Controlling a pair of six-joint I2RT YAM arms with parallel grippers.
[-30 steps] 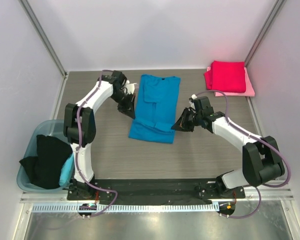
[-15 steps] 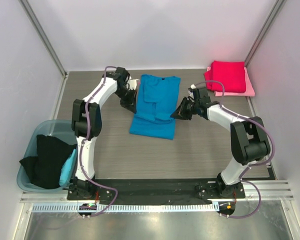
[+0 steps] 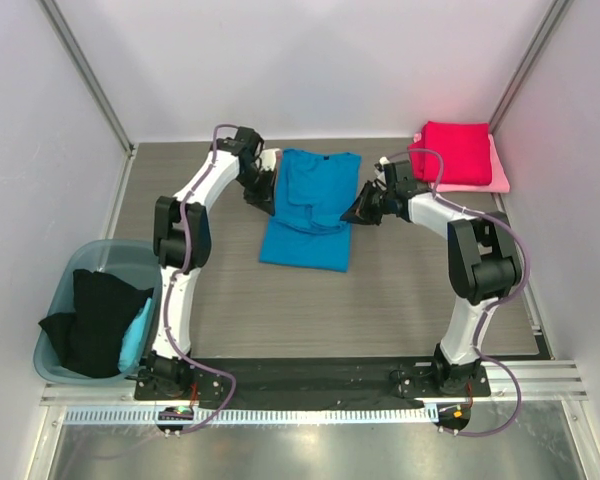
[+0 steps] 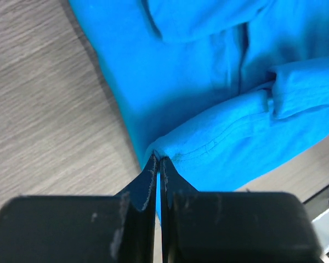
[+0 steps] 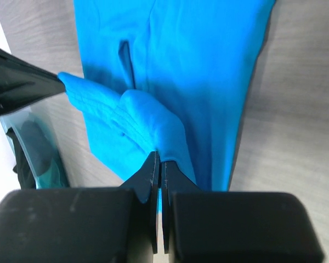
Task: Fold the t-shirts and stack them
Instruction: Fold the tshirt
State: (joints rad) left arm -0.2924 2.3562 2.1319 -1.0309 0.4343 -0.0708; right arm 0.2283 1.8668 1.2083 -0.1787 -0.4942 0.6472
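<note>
Claws point(image 4: 157, 160) point(image 5: 158, 157) tight on blue t-shirt point(image 3: 310, 200)

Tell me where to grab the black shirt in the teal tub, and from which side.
Best bet: the bunched middle of the black shirt, coming straight down from above. It lies crumpled in the tub, whose walls bar a sideways approach, and its heaped cloth should offer a fold to pinch. The part draped over the left rim is an alternative.
</note>
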